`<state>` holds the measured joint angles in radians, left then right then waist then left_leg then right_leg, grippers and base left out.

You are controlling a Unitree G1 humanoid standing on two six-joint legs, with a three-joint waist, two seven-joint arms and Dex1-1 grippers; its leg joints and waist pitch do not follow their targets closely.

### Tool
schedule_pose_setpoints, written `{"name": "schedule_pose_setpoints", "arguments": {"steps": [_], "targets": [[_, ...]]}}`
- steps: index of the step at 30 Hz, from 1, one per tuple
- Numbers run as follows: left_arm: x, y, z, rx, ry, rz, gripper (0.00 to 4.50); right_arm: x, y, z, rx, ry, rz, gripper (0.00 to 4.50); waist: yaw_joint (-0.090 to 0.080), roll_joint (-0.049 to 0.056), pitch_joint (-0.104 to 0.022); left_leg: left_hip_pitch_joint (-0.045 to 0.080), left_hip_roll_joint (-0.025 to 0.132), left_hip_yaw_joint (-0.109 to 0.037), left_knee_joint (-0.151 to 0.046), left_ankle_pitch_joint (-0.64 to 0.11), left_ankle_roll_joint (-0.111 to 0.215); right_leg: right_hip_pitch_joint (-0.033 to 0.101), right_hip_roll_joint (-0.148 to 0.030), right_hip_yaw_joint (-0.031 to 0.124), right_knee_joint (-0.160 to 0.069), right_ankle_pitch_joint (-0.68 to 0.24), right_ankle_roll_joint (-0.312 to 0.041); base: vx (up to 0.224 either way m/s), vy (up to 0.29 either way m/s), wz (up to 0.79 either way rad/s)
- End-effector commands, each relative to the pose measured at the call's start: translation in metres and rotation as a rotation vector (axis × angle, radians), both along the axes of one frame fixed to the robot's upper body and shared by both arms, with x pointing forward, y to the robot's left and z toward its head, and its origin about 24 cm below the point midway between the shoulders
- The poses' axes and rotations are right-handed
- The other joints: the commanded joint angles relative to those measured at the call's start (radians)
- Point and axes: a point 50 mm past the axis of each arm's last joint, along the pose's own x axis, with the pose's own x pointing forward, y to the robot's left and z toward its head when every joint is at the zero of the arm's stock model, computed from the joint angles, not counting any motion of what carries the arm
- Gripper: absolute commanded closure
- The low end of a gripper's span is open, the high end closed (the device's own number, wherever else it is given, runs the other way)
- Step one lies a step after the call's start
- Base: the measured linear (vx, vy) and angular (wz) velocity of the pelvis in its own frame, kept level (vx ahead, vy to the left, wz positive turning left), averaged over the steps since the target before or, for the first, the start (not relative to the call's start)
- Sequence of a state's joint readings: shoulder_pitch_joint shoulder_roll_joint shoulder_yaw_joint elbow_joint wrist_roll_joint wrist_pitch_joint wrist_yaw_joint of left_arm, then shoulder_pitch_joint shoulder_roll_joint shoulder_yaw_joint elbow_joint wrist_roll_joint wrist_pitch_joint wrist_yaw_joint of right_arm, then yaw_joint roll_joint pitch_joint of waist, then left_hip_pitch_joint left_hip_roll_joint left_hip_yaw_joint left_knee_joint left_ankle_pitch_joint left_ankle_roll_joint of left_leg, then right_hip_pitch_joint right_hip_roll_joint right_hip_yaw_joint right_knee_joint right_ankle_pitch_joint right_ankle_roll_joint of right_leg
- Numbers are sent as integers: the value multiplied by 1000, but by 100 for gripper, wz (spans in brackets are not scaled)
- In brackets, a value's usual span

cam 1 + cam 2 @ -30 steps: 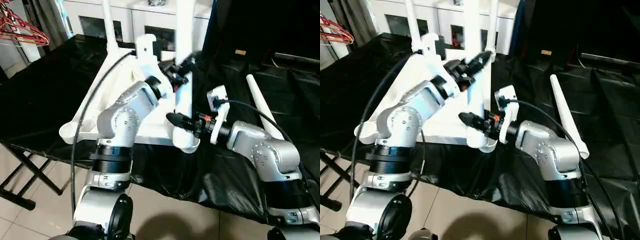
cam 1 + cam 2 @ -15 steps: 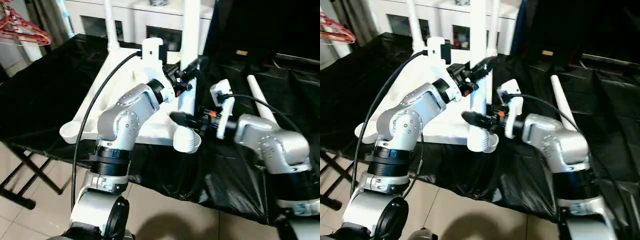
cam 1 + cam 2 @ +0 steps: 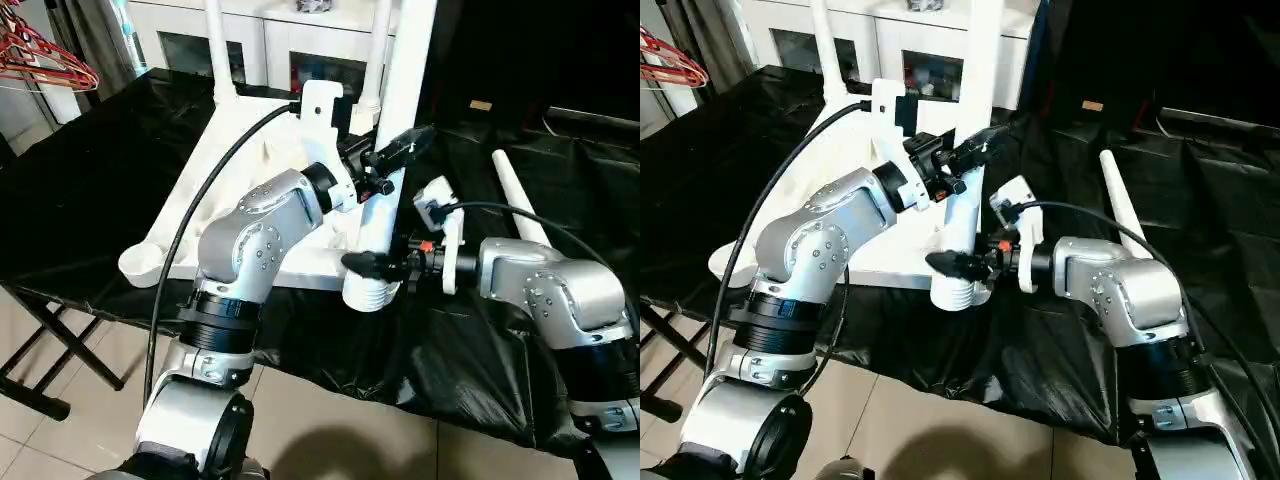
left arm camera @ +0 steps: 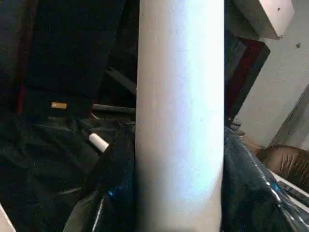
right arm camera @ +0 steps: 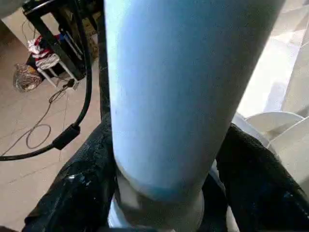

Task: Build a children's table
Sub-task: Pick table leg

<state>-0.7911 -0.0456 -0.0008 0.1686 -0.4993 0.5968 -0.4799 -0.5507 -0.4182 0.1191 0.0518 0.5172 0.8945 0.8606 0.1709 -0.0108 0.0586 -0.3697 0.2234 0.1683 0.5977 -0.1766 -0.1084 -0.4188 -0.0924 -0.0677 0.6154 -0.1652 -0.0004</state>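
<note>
Your robot stands over a black-draped work surface (image 3: 90, 180) where the white table top (image 3: 215, 190) lies underside up, one rounded corner socket (image 3: 143, 264) hanging near the front edge. 2 legs (image 3: 214, 45) already stand upright at the far corners of the top, in front of a white cabinet with glass doors (image 3: 250, 50).

A third leg (image 3: 395, 130) rises at the near right corner, leaning slightly, its ribbed threaded end (image 3: 368, 291) sitting at the corner socket there; you cannot tell how far it has seated. Your left gripper (image 3: 400, 150) grips this leg partway up its shaft: in the left wrist view the white shaft (image 4: 181, 116) stands between the black fingers (image 4: 113, 169), which press against both sides of it. Your right gripper (image 3: 372, 264) reaches in low from the right, at the leg's thick base just above the threads; in the right wrist view its fingers (image 5: 72, 193) flank the base (image 5: 164, 111) on both sides, though you cannot tell from the frames whether they are clamping it or standing just clear.

A fourth leg (image 3: 520, 205) lies loose on the black cloth, well apart to the right, beyond your right forearm (image 3: 545, 290). Red hangers (image 3: 45, 60) show at the far left
</note>
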Motion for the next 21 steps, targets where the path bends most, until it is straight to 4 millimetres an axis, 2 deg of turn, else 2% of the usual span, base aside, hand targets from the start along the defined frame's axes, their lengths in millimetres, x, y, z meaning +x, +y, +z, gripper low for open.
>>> {"name": "schedule_pose_setpoints", "arguments": {"steps": [1, 3, 5, 9, 10, 19, 21], "targets": [[-5, -4, 9, 5, -42, -38, 269, 2, -1, 5, 13, 5, 7, 141, 2, -24, -81, -3, -8, 12, -59, -83, 22, 70, -36, 32, -58, -149, -161, 0, 0, 0], [-5, -4, 9, 5, -44, -41, 269, 2, 0, 5, 19, 9, 9, 141, 2, -24, -81, -3, -9, 11, -59, -83, 22, 70, -36, 32, -58, -149, -161, 0, 0, 0], [-5, -5, 9, 3, -45, -48, 269, 2, 0, 5, 31, 17, 9, 169, 2, -23, -81, -2, -9, 12, -59, -83, 23, 70, -36, 32, -58, -143, -166, 0, 0, 0], [-6, -5, 10, 0, -45, -58, 269, 3, 1, 5, 44, 20, 2, 194, 2, -22, -82, -2, -9, 12, -58, -81, 23, 70, -36, 32, -56, -132, -170, 0, 0, 0], [-6, -5, 10, -1, -45, -60, 269, 3, 1, 5, 48, 20, 1, 215, 2, -23, -82, -3, -9, 12, -58, -79, 23, 71, -36, 32, -56, -128, -171, 0, 0, 0], [-5, -5, 9, -1, -43, -65, 270, 5, 1, 5, 47, 6, -7, 220, 3, -21, -82, -2, -8, 11, -59, -86, 18, 71, -36, 32, -56, -134, -171, 0, 0, 0], [-5, -5, 9, 0, -43, -65, 270, 5, 1, 5, 50, 9, -10, 244, 3, -21, -82, -2, -8, 11, -59, -85, 17, 71, -36, 32, -56, -133, -170, 0, 0, 0]]}}
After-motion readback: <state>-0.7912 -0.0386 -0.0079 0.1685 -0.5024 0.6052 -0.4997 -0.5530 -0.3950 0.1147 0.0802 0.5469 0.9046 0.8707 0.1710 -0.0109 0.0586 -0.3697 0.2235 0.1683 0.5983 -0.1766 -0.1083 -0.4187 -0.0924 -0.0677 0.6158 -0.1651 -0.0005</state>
